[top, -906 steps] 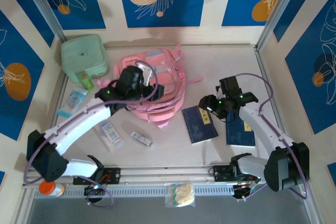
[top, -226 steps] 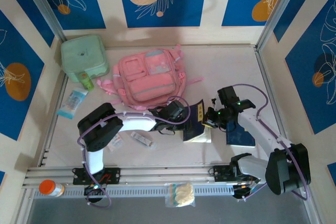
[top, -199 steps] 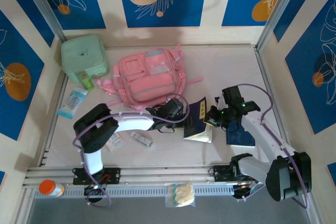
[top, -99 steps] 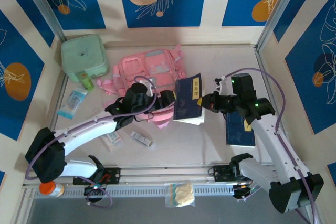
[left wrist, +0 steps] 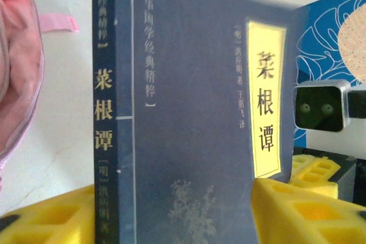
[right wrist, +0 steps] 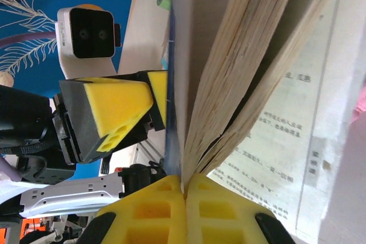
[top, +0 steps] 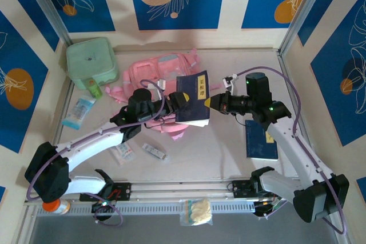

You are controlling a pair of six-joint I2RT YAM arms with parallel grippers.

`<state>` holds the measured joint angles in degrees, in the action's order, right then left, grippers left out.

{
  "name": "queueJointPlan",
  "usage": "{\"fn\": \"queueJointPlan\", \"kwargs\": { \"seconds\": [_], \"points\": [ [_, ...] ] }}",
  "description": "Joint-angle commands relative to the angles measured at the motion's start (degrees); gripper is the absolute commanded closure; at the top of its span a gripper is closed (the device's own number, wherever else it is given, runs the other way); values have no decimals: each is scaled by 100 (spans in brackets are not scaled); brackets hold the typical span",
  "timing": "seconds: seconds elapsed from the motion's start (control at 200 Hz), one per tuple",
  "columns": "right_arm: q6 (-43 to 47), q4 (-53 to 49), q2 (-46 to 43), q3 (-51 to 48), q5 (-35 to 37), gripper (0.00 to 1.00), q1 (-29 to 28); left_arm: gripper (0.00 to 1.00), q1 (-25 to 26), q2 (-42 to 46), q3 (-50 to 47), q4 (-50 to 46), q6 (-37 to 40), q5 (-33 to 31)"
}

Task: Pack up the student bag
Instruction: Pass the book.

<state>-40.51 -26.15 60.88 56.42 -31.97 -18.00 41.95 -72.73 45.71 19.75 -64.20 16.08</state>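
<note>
The student bag (top: 155, 74) lies flat at the back centre, a large pink backpack; its edge shows in the left wrist view (left wrist: 17, 84). A dark-blue book (top: 191, 98) with a yellow title strip stands upright over the bag's right side. My right gripper (top: 213, 102) is shut on the book's edge, its pads (right wrist: 184, 187) pinching the pages (right wrist: 246, 55), which fan apart. My left gripper (top: 178, 100) is open on the cover side. The cover (left wrist: 189, 112) stands between its spread yellow fingers (left wrist: 303, 210), and one pad (right wrist: 111, 110) sits beside the cover.
A mint-green soft case (top: 91, 61) sits at the back left. A second dark-blue book (top: 261, 141) lies under the right arm. Small packets (top: 83, 111) (top: 121, 147) (top: 153, 151) and a green tube (top: 94, 88) lie at the left. Walls close three sides.
The book has come off the table and moved left and back to the bag's right side, carried by the right gripper. The left gripper moved back with it.
</note>
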Motion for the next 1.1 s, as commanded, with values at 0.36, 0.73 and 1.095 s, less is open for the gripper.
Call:
{"fn": "queueJointPlan", "kwargs": {
  "seconds": [0.36, 0.73, 1.095],
  "points": [
    [453, -132, 220, -323, -216, 40, 373, 100, -14, 84, 255, 520, -109, 479],
    [-1177, 2028, 746, -728, -2093, 1, 504, 100, 8, -279, 448, 1389, -582, 724],
    [-844, 1398, 475, -653, -1733, 61, 468, 100, -5, -254, 544, -4, 299, 177]
  ]
}}
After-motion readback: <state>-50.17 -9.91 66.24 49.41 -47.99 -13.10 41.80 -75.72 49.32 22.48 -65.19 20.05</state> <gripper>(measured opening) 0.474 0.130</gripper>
